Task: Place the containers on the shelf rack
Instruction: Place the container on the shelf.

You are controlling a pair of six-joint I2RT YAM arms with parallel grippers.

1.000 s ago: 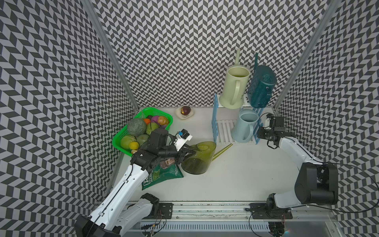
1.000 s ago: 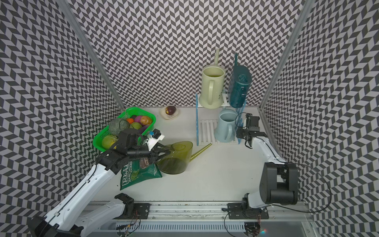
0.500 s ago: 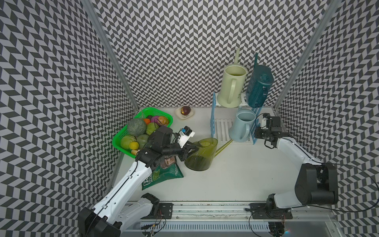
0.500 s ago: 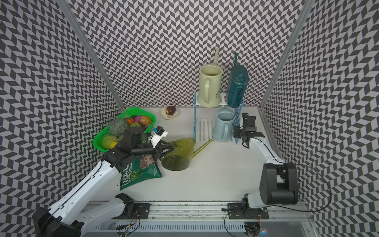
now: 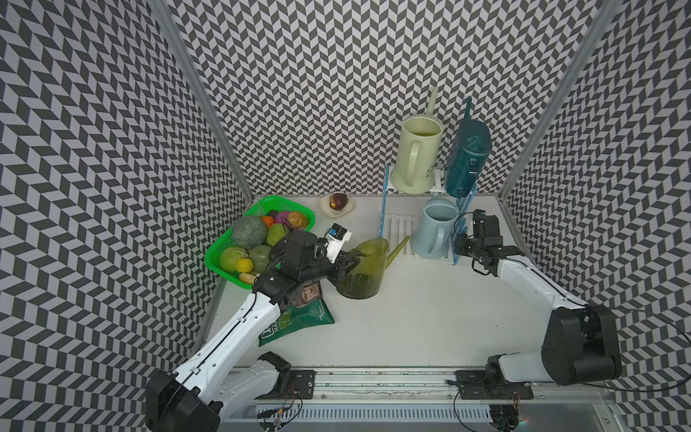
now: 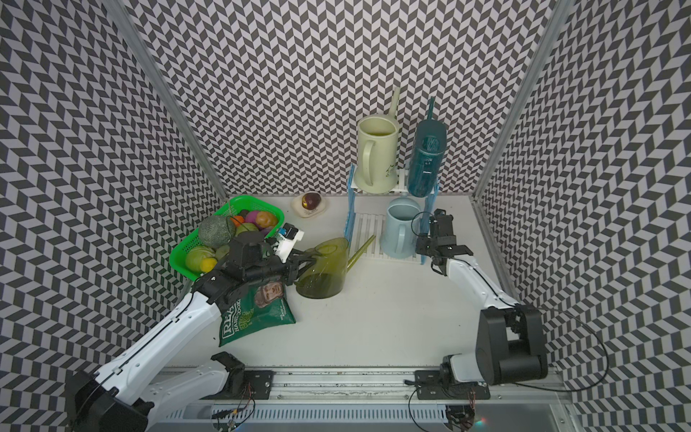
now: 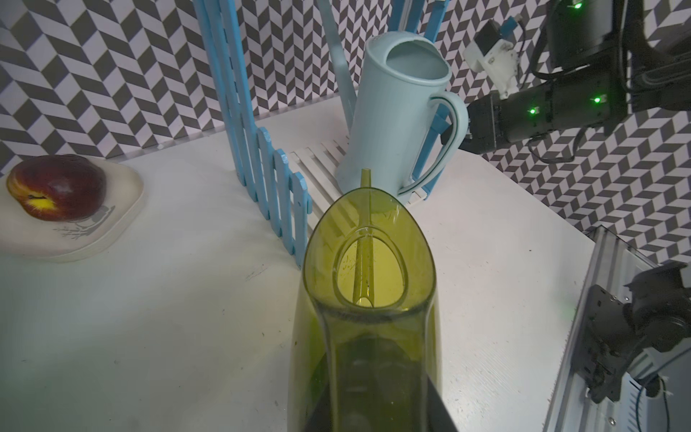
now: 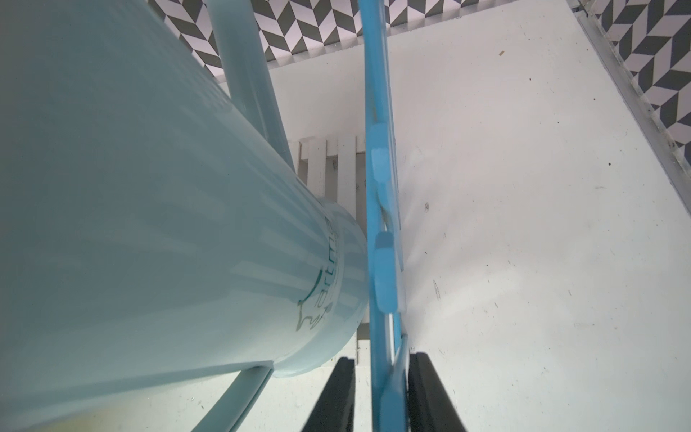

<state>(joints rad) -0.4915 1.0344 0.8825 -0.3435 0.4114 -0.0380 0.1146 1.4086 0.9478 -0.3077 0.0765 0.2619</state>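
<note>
Left hand (image 5: pixel 347 260) raised, clamped on translucent olive-green plastic watering can (image 5: pixel 368 271); right hand (image 8: pixel 381 389) pinching blue-sided white plastic shelf rack (image 5: pixel 398 230). White desk (image 5: pixel 430 318), chevron walls (image 5: pixel 336 74).

arms (image 5: pixel 239 329): white links, black joints | right claw (image 8: pixel 381 361): black fingers | wrist LEDs (image 7: pixel 597 100): green

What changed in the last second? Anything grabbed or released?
The left gripper, still holding the olive can by its handle, carried it toward the shelf rack; its spout now reaches over the lower shelf. The right gripper moved in and its fingers closed on the side panel, nudging the rack with the cream can, teal can and pale blue can toward the robot's left. The basket, dish and bag stayed put.
</note>
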